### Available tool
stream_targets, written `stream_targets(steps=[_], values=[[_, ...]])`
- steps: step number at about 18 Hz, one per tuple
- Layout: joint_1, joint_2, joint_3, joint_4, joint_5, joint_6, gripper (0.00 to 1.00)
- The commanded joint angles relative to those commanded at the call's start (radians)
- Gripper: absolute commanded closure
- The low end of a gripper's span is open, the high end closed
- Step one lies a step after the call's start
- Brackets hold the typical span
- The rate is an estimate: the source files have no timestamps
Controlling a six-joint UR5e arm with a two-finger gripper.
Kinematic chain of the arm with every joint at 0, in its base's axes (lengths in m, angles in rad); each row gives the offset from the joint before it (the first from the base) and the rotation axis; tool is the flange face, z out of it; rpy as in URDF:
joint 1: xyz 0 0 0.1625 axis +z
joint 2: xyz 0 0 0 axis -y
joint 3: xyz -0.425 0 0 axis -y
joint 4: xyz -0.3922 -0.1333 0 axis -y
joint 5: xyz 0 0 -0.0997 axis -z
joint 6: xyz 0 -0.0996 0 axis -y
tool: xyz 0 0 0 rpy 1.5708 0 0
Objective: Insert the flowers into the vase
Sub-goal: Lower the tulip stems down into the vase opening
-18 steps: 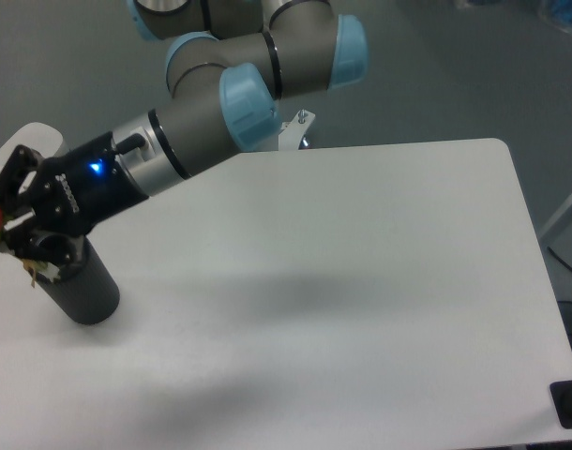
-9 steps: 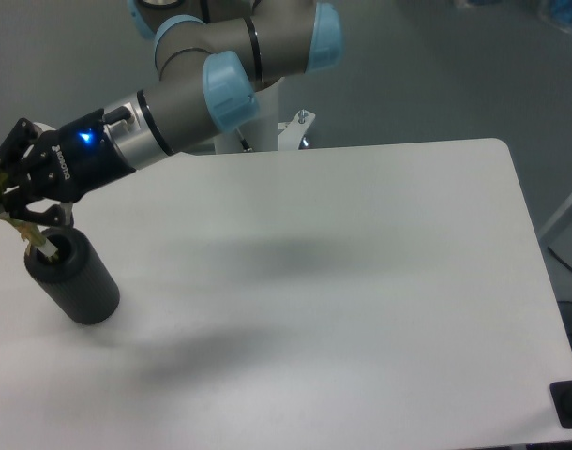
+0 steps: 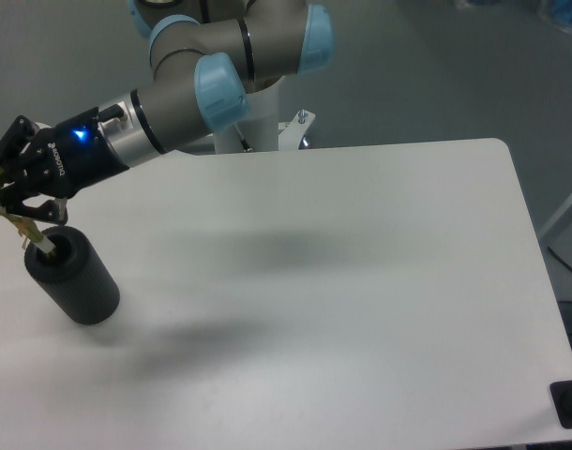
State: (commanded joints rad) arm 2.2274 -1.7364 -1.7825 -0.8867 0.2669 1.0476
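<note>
Grey floor behind, white table (image 3: 361,281) filling most of the frame; single fixed camera view only.

Vase (image 3: 72,278) sits at the far left of the frame, a black cylinder that reads as leaning toward the upper left from this angle, with the hole in its top facing that way. Likely just perspective; can't confirm real tilt.

Arm comes in from top centre and reaches down-left. Gripper (image 3: 7,192) is at the left edge, just above and left of the vase mouth. Fingers look closed around the flowers (image 3: 14,217), though the bunch is mostly cut off by the frame edge: only a speck of red at the border, some green, and pale stem ends are visible.

Stem tips point down-right, right at or just into the vase opening. Can't tell how deep they go. Long axis of the bunch runs from upper left (buds, out of frame) to lower right (stems).

Holding by the upper stems makes sense: it leaves the lower ends free to enter the hole.

My read: insertion is started, not finished. Next needs a push along the stem axis, then release.
</note>
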Motion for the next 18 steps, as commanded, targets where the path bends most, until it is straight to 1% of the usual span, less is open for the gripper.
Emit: stream_targets(steps=[3, 8, 10, 13, 14, 18], values=[[-0.009, -0.009, -0.011, 0.008, 0.002, 0.028, 0.87], [-0.009, -0.011, -0.070, 0.008, 0.002, 0.129, 0.83], [-0.009, -0.012, -0.090, 0.009, 0.005, 0.146, 0.81], [-0.012, -0.032, -0.112, 0.008, 0.008, 0.192, 0.79], [-0.012, -0.040, -0.117, 0.008, 0.009, 0.201, 0.77], [-0.017, -0.054, -0.135, 0.014, 0.011, 0.226, 0.73]])
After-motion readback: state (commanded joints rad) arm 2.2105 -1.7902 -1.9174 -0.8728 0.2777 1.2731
